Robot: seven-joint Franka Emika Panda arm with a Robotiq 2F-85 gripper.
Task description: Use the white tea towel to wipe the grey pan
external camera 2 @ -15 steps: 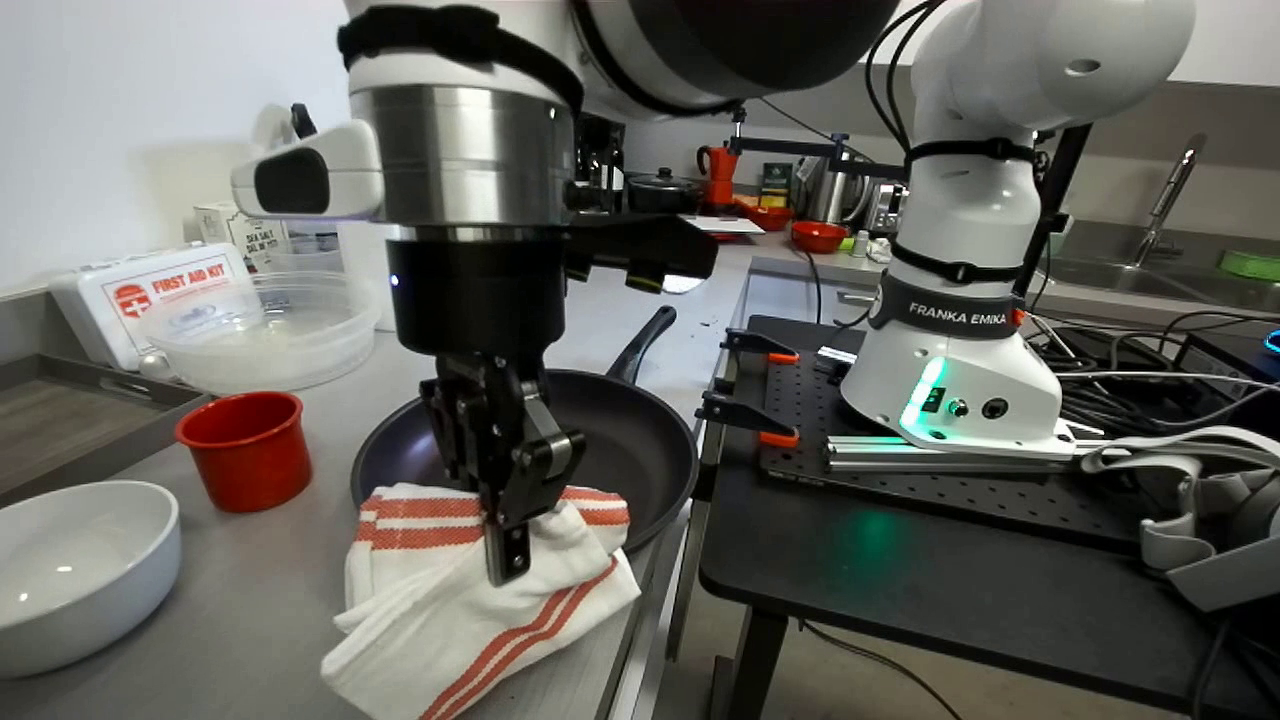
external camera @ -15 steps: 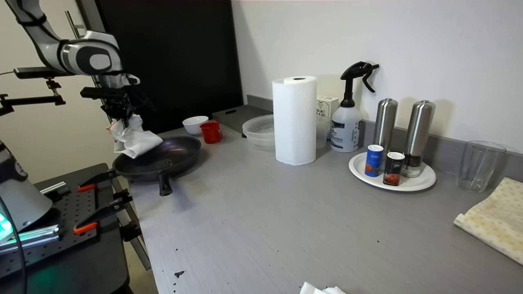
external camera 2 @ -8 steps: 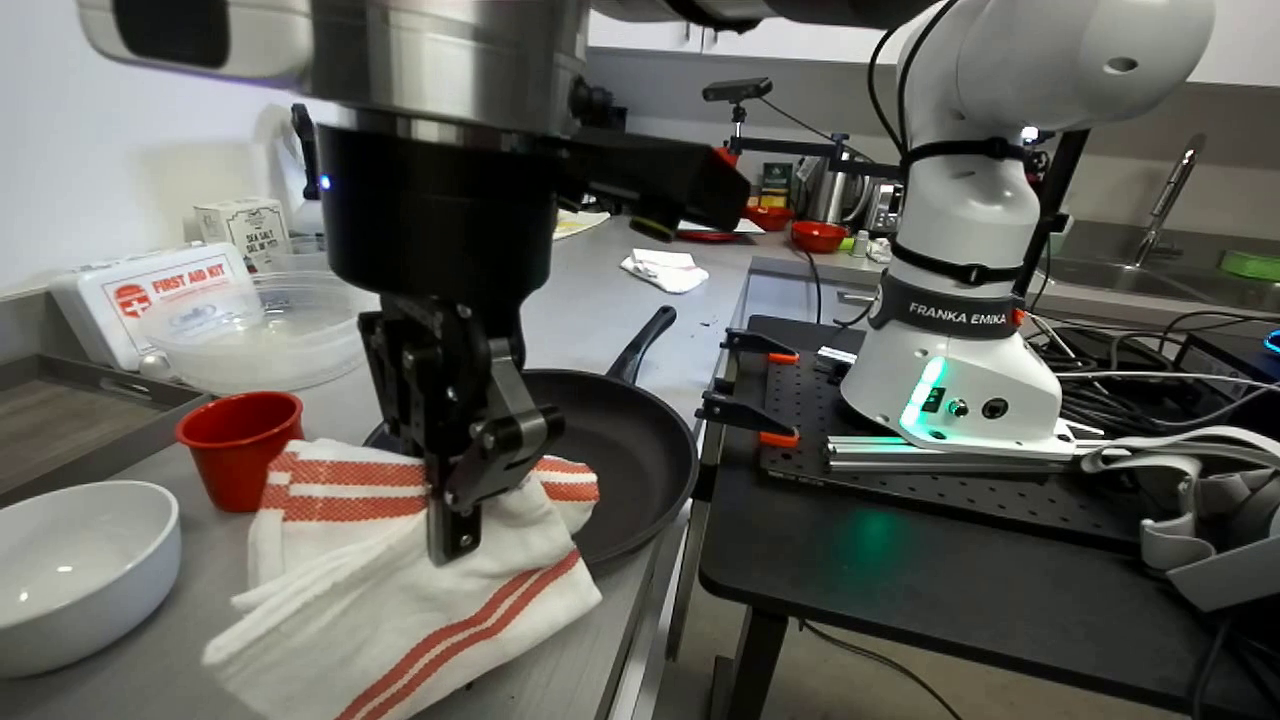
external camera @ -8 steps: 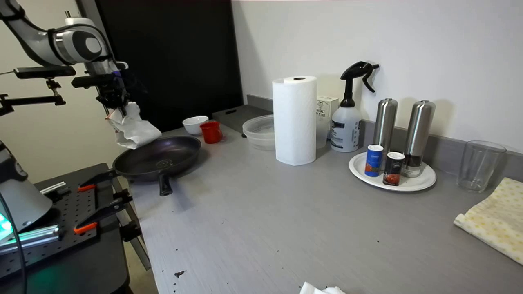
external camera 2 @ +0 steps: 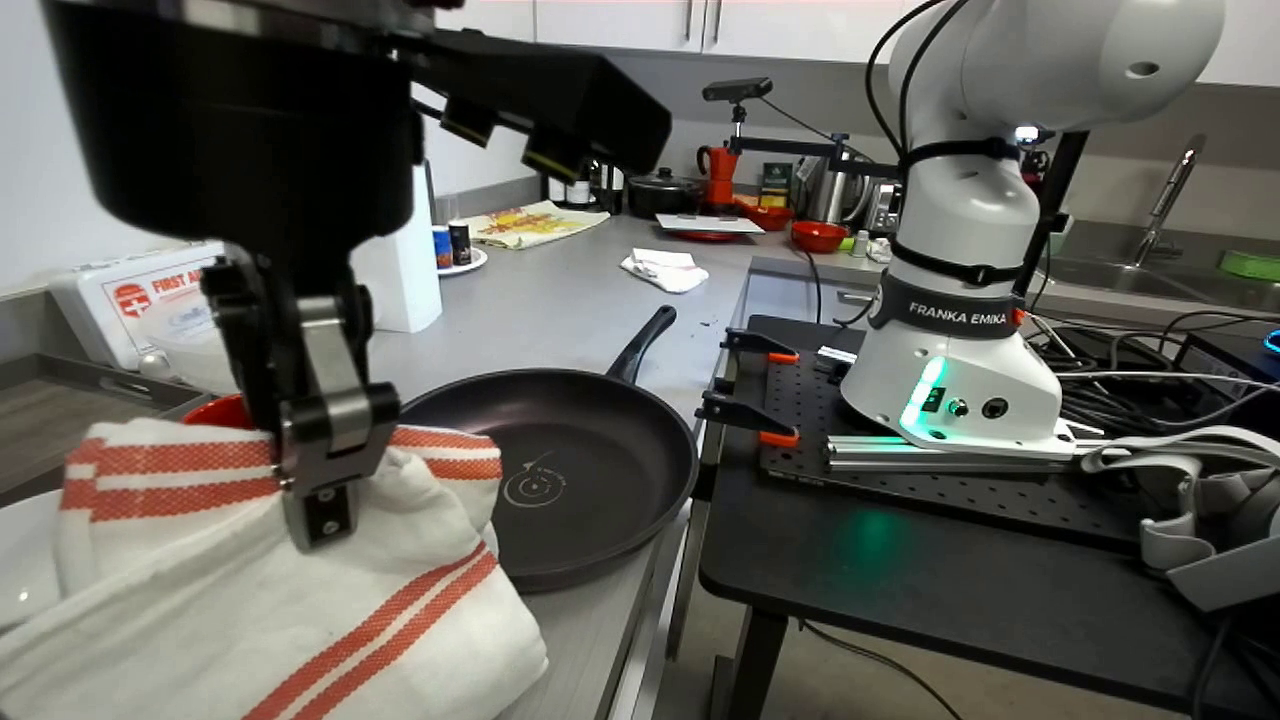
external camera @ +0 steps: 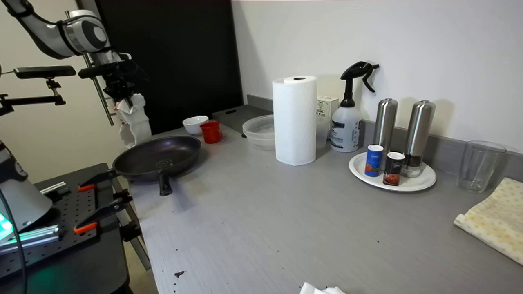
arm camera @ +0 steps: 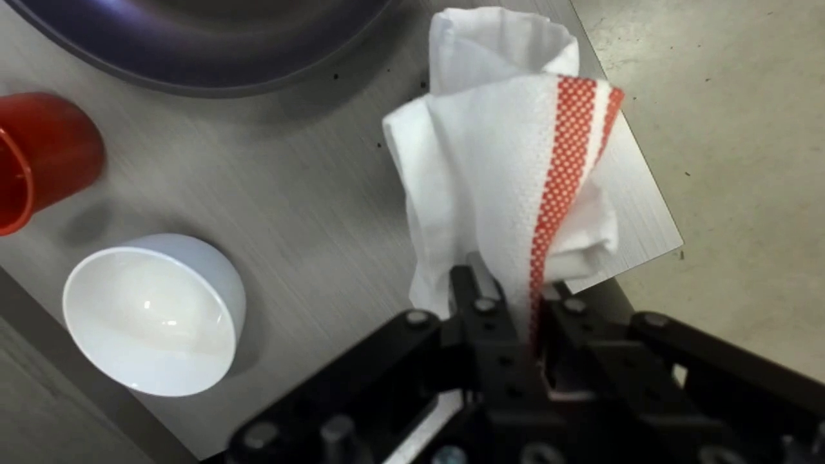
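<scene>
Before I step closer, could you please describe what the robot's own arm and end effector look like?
The Franka Emika Panda arm is mostly white and rounded, with black cables, black straps, a green light strip and a dark collar lettered FRANKA EMIKA. Its Robotiq end effector is mainly black, with jointed fingers showing silvery metal.

Towel (arm camera: 496, 174): cloth, matt; visibly woven in the red stripes (arm camera: 564, 161). Tool (arm camera: 523, 298): matt black, metal link (external camera 2: 335, 360) showing. Pan (external camera 2: 590, 455), robot-side edge of the desk (external camera: 286, 220): smooth, dark, low sheen. Desk: matt, finely streaked. Bowl (arm camera: 155, 316), near end edge: smooth, glossy. Toward wall-side edge: paper roll (external camera: 295, 122), matt; tall cylinders (external camera: 385, 124), satin metal; tumbler (external camera: 480, 167), clear, glass or plastic unresolved.
</scene>
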